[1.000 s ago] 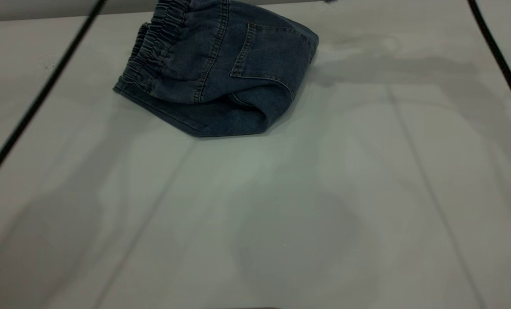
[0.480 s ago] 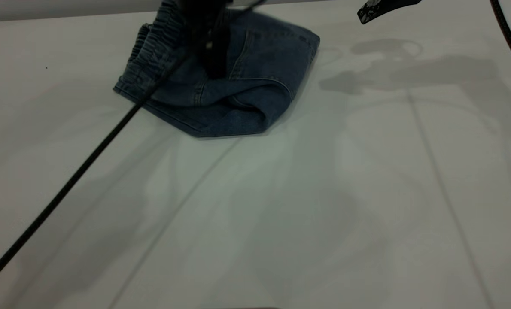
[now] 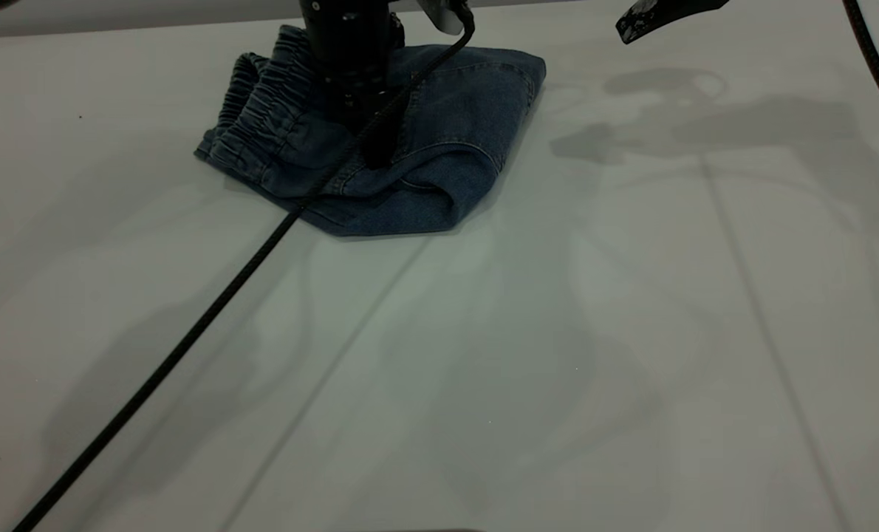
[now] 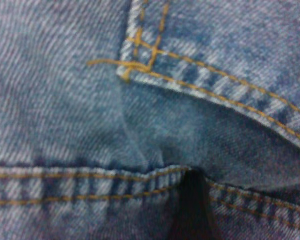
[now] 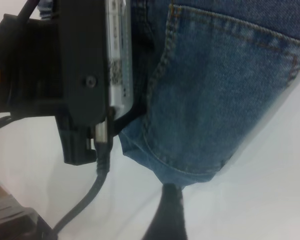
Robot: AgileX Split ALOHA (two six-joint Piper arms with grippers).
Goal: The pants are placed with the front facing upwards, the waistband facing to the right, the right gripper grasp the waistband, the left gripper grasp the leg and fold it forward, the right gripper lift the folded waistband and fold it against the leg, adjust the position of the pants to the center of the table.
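Denim pants (image 3: 402, 140) lie folded far back on the counter (image 3: 484, 355); left claw (image 3: 377, 148) presses directly onto them, its spread unclear; right claw (image 3: 635, 26) hovers beside.

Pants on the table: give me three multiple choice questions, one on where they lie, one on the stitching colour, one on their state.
1. Where do the pants lie on the table, by the exterior view?
A. Top, left of middle
B. Bottom edge
C. Far right

2. What colour is the stitching?
A. White
B. Orange-brown
C. Red

3. What state are the pants in?
A. Spread out full length
B. Folded, left gripper on them
C. Hanging from the right gripper

Answers: 1 A, the near table is bare; 2 B, the left wrist view shows it; 3 B, the right gripper is off to the side.
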